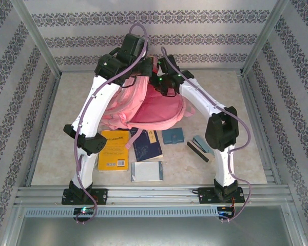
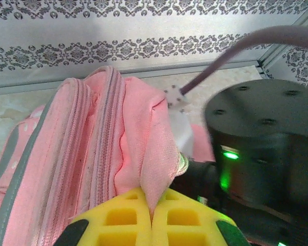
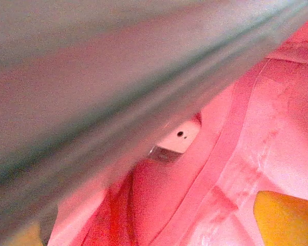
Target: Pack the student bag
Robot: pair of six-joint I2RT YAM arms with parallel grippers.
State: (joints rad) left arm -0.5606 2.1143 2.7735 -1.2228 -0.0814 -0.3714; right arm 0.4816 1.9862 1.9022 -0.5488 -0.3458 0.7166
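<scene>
Pinching a fold of pink cloth at the mouth of the student bag [image 1: 154, 105], the left gripper [image 2: 151, 207] has its yellow pads [image 2: 118, 220] pressed together on the fabric, which is drawn into a taut peak. Bag lies on the table [image 1: 61, 107], beneath both arms, zip tracks running along its top.

Right gripper [image 1: 165, 84] sits at the bag's right side, by the opening. Its wrist view looks onto pink lining and a seam, with one yellow pad [image 3: 285, 220] low right and a blurred grey band across the upper left. Its fingers are spread wide.

On the bag's near side: yellow book [image 1: 114, 149], dark blue book [image 1: 146, 144] and teal wallet [image 1: 173, 136]. A silver notebook [image 1: 147, 171] lies nearer than those books.
</scene>
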